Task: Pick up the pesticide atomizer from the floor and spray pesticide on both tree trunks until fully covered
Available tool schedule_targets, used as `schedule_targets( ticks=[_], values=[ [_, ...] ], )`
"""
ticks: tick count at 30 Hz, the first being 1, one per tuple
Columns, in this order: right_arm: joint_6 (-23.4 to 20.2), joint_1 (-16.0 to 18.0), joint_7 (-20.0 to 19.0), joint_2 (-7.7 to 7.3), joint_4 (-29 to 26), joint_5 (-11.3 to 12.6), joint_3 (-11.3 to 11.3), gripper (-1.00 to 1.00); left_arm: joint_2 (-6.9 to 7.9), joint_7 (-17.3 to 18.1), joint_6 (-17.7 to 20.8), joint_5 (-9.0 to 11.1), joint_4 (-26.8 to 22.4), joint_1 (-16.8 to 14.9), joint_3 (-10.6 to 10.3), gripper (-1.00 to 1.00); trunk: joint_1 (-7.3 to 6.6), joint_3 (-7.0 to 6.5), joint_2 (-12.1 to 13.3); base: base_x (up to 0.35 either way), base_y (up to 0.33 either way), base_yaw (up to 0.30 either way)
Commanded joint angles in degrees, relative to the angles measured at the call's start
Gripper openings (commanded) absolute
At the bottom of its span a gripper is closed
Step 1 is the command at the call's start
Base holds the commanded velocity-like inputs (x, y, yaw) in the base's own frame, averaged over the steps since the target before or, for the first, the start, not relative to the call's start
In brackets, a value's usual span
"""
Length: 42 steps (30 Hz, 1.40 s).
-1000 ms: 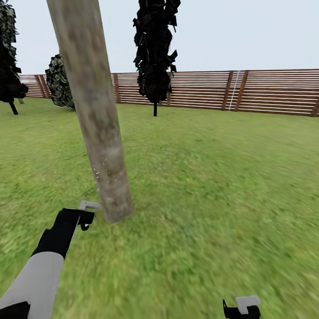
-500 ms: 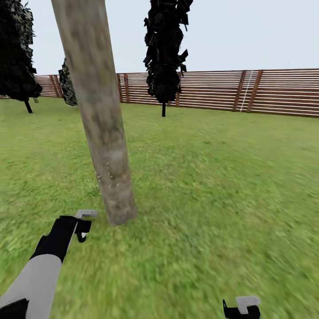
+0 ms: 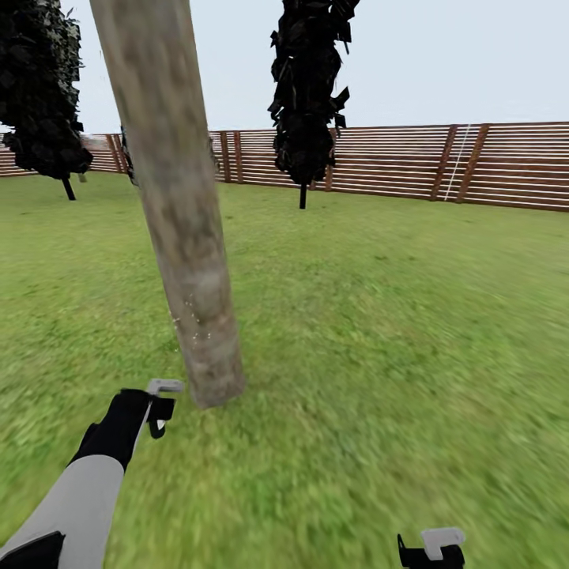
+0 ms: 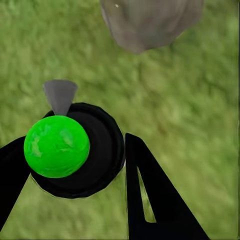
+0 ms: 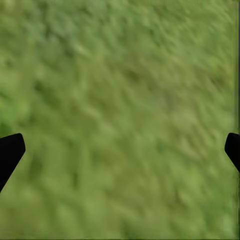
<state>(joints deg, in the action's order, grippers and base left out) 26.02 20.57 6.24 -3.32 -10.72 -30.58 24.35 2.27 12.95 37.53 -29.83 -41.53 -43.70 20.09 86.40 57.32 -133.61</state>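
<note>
The pesticide atomizer [image 4: 75,150] is clamped between the fingers of the left gripper [image 3: 154,407], held low just beside the base of the tree trunk [image 3: 178,205]. The right gripper [image 5: 120,150] is spread wide over lawn [image 3: 379,332]; whitish specks, possibly spray, dot the trunk.

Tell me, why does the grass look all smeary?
Head view: the lawn near the camera is streaked and blurred, while the fence and trunk stay fairly sharp. Right wrist view: the grass is soft and blotchy. Left wrist view: the bottle in the left gripper is crisp.
</note>
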Motion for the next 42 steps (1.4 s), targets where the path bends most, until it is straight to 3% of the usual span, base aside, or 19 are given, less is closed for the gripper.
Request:
schedule_targets(
  ticks=[1, 7, 11, 13, 15, 18, 20, 22, 27, 30, 32, 34, 38, 42],
  values=[
    [0.0, 0.0, 0.0, -0.01, 0.0, 0.0, 0.0, 1.00, 0.05, 0.0, 0.0, 0.0, 0.2, 0.0, 0.0, -1.00, 0.00, 0.00, 0.0, 0.208, -0.198, 0.000],
    [0.0, 0.0, 0.0, -0.18, -0.1, 0.3, 0.1, 1.00, 2.42, -0.2, -0.1, -0.2, 3.3, 0.3, 0.0, -1.00, 0.00, 0.00, 0.0, 0.146, -0.230, 0.000],
    [0.0, 0.0, 0.0, -0.06, -0.1, 0.3, 0.0, 1.00, 1.61, -0.2, -0.1, 0.0, 4.9, 0.4, 0.0, -1.00, 0.00, 0.00, 0.0, 0.014, -0.257, 0.012],
    [0.0, 0.0, 0.0, 0.00, -0.1, 0.2, 0.0, 1.00, 0.20, -0.2, -0.2, 0.0, 6.1, 0.5, 0.0, -1.00, 0.00, 0.00, 0.0, 0.002, -0.161, 0.197],
    [0.0, 0.0, 0.0, 0.06, 0.0, 0.1, 0.0, 1.00, 0.10, -0.2, -0.7, -0.1, 6.4, 0.7, 0.0, -1.00, 0.00, 0.00, 0.0, 0.000, -0.037, 0.260],
    [0.0, 0.0, 0.0, 0.07, 0.0, 0.1, 0.0, 1.00, 1.49, -0.6, -6.7, -0.3, 6.3, 2.9, -0.1, -1.00, 0.00, 0.00, 0.0, 0.000, -0.008, 0.272],
    [0.0, 0.0, 0.0, 0.07, 0.0, 0.1, 0.0, 1.00, 2.44, -2.4, -8.3, -0.1, 6.4, 3.3, 0.0, -1.00, 0.00, 0.00, 0.0, 0.000, -0.001, 0.244],
    [0.0, 0.0, 0.0, 0.07, 0.0, 0.1, 0.0, 1.00, 1.99, -5.2, -9.1, 0.2, 6.5, 3.5, 0.1, -1.00, 0.00, 0.00, 0.0, 0.000, 0.000, 0.078],
    [0.0, 0.0, 0.0, 0.03, 0.0, 0.1, 0.0, 1.00, -0.71, -6.3, -9.3, 0.5, 5.6, 3.5, 0.4, -1.00, 0.00, 0.00, 0.0, 0.000, 0.000, 0.012],
    [0.0, 0.0, 0.0, -0.01, 0.1, 0.0, -0.1, 1.00, -0.90, -6.4, -11.9, 0.5, 6.0, 3.6, 0.6, -1.00, 0.00, 0.00, 0.0, 0.014, -0.002, 0.001],
    [0.0, 0.0, -0.1, 0.00, 0.1, -0.1, -0.1, 1.00, -0.68, -6.4, -16.8, 0.6, 7.2, 3.8, 0.8, -1.00, 0.00, 0.00, 0.0, 0.135, -0.078, 0.000],
    [0.0, 0.0, -0.1, 0.05, 0.1, -0.1, -0.1, 1.00, -0.78, -6.5, -19.2, 0.6, 8.5, 4.2, 1.7, -1.00, 0.00, 0.00, 0.0, 0.207, -0.144, 0.000],
    [0.0, 0.0, -0.2, 0.14, 0.1, 0.0, -0.1, 1.00, -0.74, -6.5, -20.6, 0.6, 9.2, 4.4, 4.3, -1.00, 0.00, 0.00, 0.0, 0.224, -0.177, 0.000],
    [0.0, 0.0, -0.1, 0.13, 0.1, 0.0, -0.1, 1.00, -0.83, -7.2, -20.6, 0.5, 9.2, 4.4, 4.8, -1.00, 0.00, 0.00, 0.0, 0.185, -0.218, 0.000]
  ],
)
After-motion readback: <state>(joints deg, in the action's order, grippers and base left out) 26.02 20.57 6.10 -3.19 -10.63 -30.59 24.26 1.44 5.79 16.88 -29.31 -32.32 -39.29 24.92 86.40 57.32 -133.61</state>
